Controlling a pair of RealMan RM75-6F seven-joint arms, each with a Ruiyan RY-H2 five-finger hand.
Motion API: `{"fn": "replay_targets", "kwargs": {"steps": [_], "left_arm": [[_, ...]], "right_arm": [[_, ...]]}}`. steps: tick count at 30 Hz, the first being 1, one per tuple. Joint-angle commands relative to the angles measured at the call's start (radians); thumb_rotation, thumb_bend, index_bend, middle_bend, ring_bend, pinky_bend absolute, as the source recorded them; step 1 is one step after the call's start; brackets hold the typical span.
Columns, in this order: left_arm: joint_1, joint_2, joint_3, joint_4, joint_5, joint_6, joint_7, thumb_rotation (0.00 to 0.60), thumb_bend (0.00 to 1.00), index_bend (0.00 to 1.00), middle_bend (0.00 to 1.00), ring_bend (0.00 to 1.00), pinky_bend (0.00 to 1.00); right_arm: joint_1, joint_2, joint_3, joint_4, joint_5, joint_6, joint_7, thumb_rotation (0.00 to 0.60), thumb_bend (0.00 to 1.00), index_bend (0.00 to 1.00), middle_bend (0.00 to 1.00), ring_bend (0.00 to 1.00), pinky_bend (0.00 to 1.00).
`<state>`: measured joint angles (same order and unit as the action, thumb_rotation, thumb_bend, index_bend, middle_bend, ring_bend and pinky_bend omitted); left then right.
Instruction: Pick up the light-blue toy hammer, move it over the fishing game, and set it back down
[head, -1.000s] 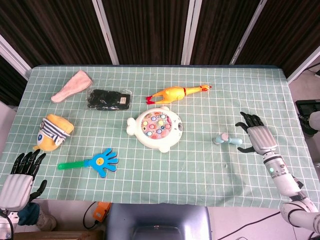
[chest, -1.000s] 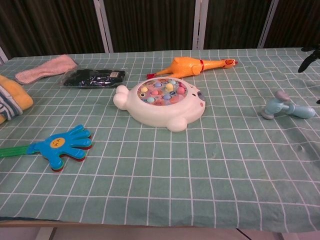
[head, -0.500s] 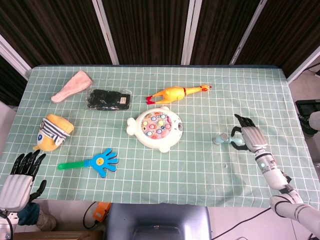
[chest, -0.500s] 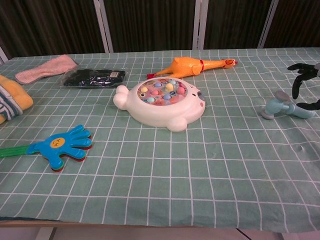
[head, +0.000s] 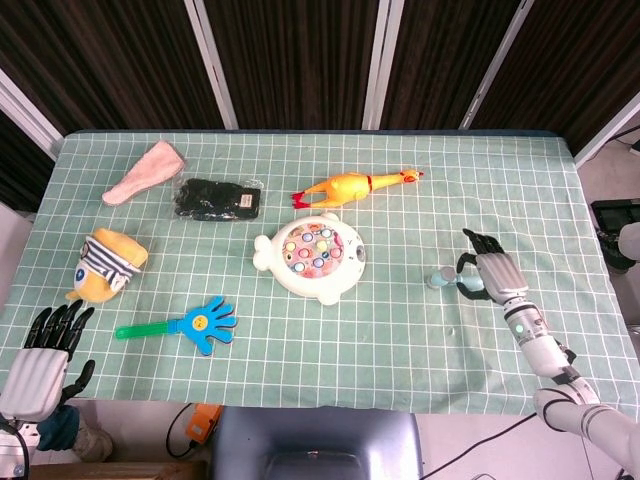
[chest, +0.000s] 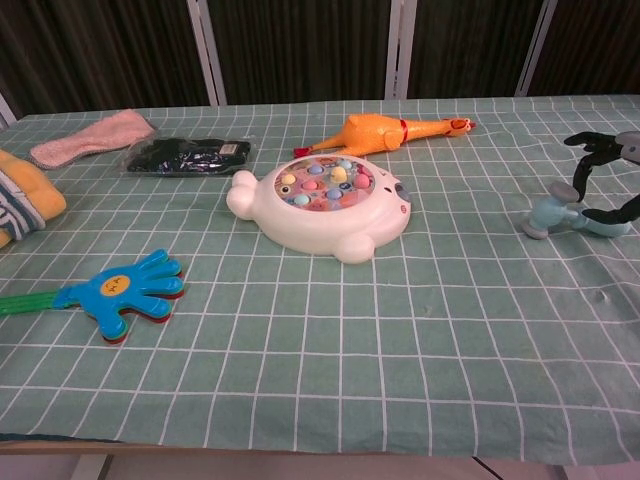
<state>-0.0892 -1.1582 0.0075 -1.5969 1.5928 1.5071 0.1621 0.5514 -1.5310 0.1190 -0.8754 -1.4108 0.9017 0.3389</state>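
Note:
The light-blue toy hammer (head: 441, 277) (chest: 549, 212) lies flat on the green checked cloth at the right, head pointing left. My right hand (head: 490, 272) (chest: 612, 150) is over its handle, with the fingers arched above it and the thumb low on the near side. The fingers are still apart and the hammer rests on the cloth. The white fishing game (head: 313, 257) (chest: 325, 205) sits mid-table, well left of the hammer. Off the table's front left corner, my left hand (head: 40, 358) hangs with spread fingers and holds nothing.
A yellow rubber chicken (head: 350, 186) (chest: 385, 130) lies behind the game. A blue hand clapper (head: 195, 322) (chest: 120, 290) is at the front left. A black pouch (head: 217, 200), a pink cloth (head: 145, 172) and a striped plush (head: 110, 262) occupy the left side.
My right hand has come down beside the hammer until its fingers arch over the handle. The hammer and my left hand have stayed where they were.

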Motion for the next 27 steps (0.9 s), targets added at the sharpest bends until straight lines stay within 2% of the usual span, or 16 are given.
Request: {"fn": "replay_targets", "kwargs": {"steps": [1,27], "left_arm": [[-0.001,0.001,0.000,-0.001,0.000,-0.002,0.000,0.600,0.39,0.00,0.00,0.00,0.03],[0.004,0.009,0.003,-0.003,0.011,0.010,-0.011,0.600,0.39,0.00,0.00,0.00,0.03]], "right_arm": [[0.002,-0.007,0.000,0.003,0.005,-0.002,-0.008,0.600,0.50,0.61,0.00,0.00,0.00],[0.032,-0.038,-0.002,0.017,0.038,-0.052,-0.062,0.600,0.53,0.65,0.01,0.00,0.00]]}}
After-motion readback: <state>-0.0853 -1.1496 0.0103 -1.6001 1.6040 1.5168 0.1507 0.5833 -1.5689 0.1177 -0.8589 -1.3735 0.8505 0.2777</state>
